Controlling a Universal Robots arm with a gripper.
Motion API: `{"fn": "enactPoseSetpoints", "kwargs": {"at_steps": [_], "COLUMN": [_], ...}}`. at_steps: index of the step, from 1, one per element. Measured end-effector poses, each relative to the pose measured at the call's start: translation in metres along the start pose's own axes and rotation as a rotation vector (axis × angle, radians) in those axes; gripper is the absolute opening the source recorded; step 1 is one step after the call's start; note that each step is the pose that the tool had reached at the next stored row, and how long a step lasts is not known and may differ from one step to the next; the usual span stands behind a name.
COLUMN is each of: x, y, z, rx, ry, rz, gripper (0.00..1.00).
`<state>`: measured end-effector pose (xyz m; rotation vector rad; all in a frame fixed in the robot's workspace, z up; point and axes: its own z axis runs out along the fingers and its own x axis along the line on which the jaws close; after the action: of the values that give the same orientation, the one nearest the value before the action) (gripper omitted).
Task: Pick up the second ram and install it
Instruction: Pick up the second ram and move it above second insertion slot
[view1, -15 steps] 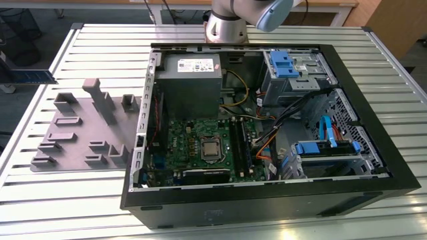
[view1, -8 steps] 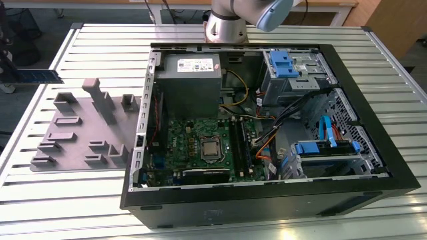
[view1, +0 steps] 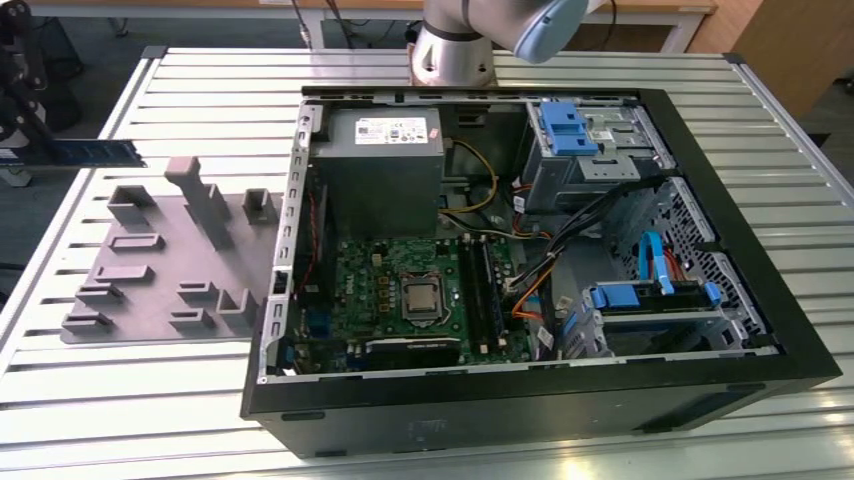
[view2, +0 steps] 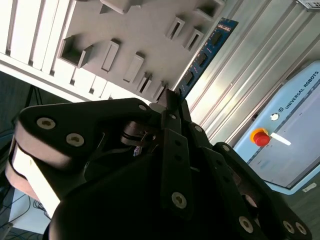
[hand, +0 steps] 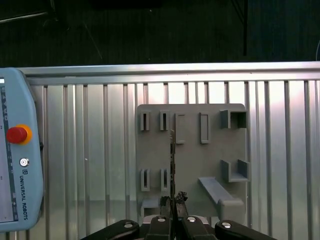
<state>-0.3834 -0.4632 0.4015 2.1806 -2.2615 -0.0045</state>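
First wrist view, closest in — pincer (hand: 172, 226) clamped tight near the middle of the second ram (hand: 172, 160), seen edge-on and held in the air over the grey tray (hand: 192, 160) of upright blocks. Gripped near the middle, seemingly to leave the rest of the stick free for seating. Under the tray, the slatted metal desk (hand: 100, 150); to one side on it, a pale blue teach pendant (hand: 15, 170) with a red stop button. Farther off, in the exterior view: blue stick carried level at the exterior view's left, beside the tray and well apart from the open computer case (view1: 534, 410). Inside the case, the green motherboard (view1: 387, 270) and its long black slots (view1: 481, 290) — stick not yet in, long edge down, presumably to match them.
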Motion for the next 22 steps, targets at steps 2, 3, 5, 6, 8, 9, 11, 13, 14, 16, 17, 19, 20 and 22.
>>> {"fn": "enactPoseSetpoints", "kwargs": {"at_steps": [2,3,5,6,8,9,11,13,14,16,17,19,20,22], "x": [-0.0001,-0.0002,-0.0003,-0.0004,-0.0005,-0.0006,-0.0010,-0.0011,-0.0012,-0.0014,-0.0015,-0.0018,-0.0019,-0.0022], "y": [-0.0037,-0.0055,-0.0095,-0.0114,-0.0155,-0.0175,-0.0274,-0.0316,-0.0339,-0.0391,-0.0421,-0.0489,-0.0524,-0.0600], "z": [0.0000,0.0000,0.0000,0.0000,0.0000,0.0000,0.0000,-0.0001,-0.0001,0.0000,0.0000,-0.0001,-0.0002,-0.0001], "rx": [0.0001,0.0000,0.0000,0.0001,0.0000,0.0000,0.0001,0.0000,0.0000,0.0001,0.0001,0.0000,-0.0001,-0.0001], "ry": [-0.0001,0.0000,0.0000,-0.0001,0.0000,0.0000,0.0000,0.0000,0.0000,-0.0001,-0.0001,0.0000,0.0001,0.0000], "rz": [0.000,0.000,0.000,0.000,0.000,0.000,0.000,0.000,0.000,0.000,0.000,0.000,0.000,0.000], "gripper": [0.14,0.14,0.14,0.14,0.14,0.14,0.14,0.14,0.14,0.14,0.14,0.14,0.14,0.14]}}
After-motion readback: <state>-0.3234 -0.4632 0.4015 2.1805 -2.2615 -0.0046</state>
